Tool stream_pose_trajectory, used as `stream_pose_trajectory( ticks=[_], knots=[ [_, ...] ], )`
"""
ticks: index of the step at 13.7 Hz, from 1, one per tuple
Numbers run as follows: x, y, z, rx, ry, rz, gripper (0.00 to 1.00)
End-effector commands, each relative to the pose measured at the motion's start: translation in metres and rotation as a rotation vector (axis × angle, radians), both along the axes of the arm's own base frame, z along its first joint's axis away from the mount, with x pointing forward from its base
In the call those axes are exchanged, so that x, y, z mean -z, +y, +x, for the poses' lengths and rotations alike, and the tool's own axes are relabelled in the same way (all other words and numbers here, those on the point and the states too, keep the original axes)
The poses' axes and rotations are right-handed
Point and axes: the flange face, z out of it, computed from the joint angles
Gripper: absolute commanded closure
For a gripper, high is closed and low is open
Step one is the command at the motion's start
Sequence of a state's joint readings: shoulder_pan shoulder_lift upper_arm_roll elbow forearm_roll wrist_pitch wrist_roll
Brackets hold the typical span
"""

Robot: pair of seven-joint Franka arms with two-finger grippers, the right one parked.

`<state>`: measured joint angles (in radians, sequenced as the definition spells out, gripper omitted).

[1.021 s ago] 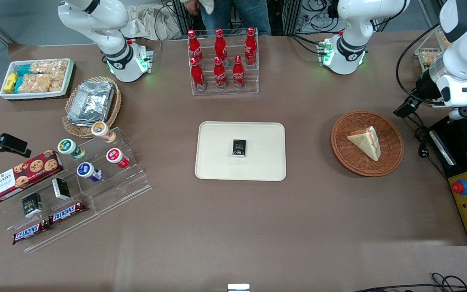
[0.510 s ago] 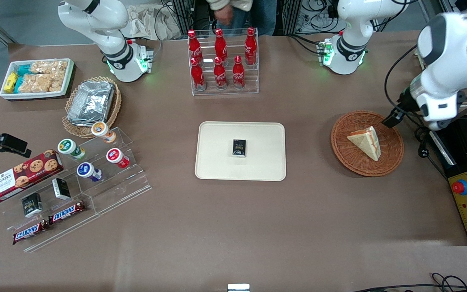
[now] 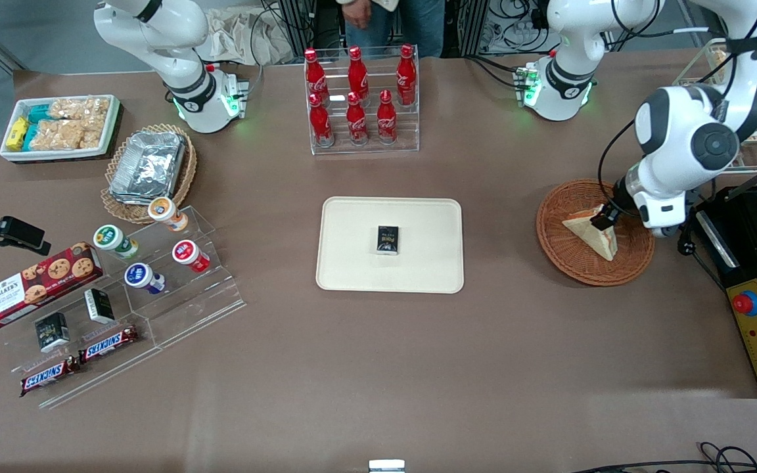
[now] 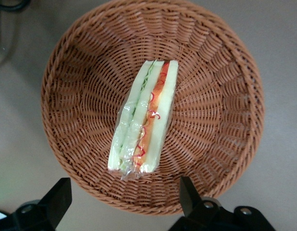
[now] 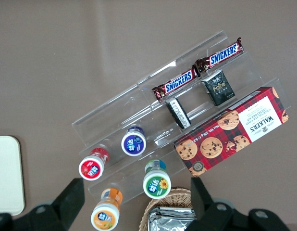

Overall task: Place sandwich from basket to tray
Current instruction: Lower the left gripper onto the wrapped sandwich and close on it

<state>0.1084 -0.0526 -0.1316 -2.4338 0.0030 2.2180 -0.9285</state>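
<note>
The gripper point(image 3: 605, 219) is hanging right over the sandwich point(image 3: 590, 231) with its fingers point(image 4: 57, 199) spread wide apart and holding nothing. The left wrist view is showing the red, orange and green filling along the cut edge, which the front view is barely showing, and the sandwich is lying in the middle of the basket point(image 4: 81, 67), still well below the two finger tips. The front view is showing the tray point(image 3: 431, 217) well apart toward the parked arm's end, with a small dark box point(image 3: 388, 239) lying on it.
</note>
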Motion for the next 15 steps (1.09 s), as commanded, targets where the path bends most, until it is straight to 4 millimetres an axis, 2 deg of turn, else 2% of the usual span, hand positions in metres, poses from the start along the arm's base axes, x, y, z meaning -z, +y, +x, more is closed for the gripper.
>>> stream_pose_trajectory(
  ticks=[1, 5, 7, 8, 10, 11, 12, 15],
  knots=[
    [0.021, 0.000, -0.009, 0.011, -0.025, 0.015, 0.00],
    [0.056, -0.002, -0.016, 0.028, -0.016, 0.018, 0.00],
    [0.066, -0.002, -0.016, 0.047, -0.012, 0.024, 0.00],
    [0.072, -0.002, -0.016, 0.066, 0.001, 0.033, 0.08],
    [0.077, -0.001, -0.015, 0.078, -0.005, 0.039, 0.64],
    [0.078, -0.001, -0.014, 0.096, -0.006, 0.036, 0.85],
    [0.077, 0.000, -0.013, 0.108, -0.010, 0.034, 1.00],
    [0.064, 0.002, -0.007, 0.152, -0.032, 0.031, 1.00]
  ],
)
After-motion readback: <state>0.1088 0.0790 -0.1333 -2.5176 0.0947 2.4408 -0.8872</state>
